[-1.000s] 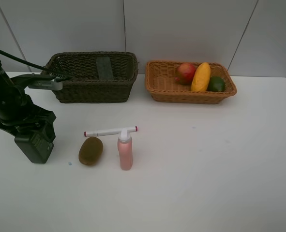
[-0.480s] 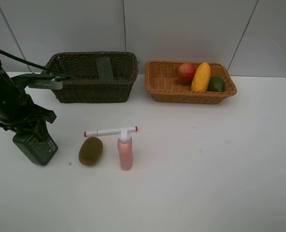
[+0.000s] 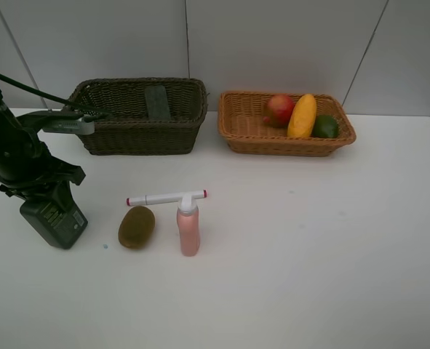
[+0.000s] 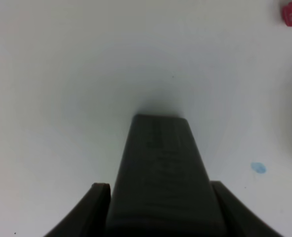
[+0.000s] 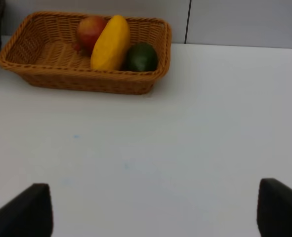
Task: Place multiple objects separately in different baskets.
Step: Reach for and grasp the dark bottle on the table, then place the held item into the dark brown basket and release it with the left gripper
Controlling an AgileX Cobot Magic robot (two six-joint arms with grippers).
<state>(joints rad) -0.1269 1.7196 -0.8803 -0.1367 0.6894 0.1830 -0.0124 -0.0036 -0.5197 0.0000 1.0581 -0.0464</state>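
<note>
Seemingly, dark green pump bottle [image 4: 158, 158] snug within left tool [image 4: 158, 210].

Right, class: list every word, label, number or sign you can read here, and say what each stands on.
No text is readable.
dark green pump bottle: pale print on its side, too small to read from the high camera, blurred in the left wrist view.
white marker, small pink bottle, dark basket, orange-tan basket: no lettering shows.
</note>
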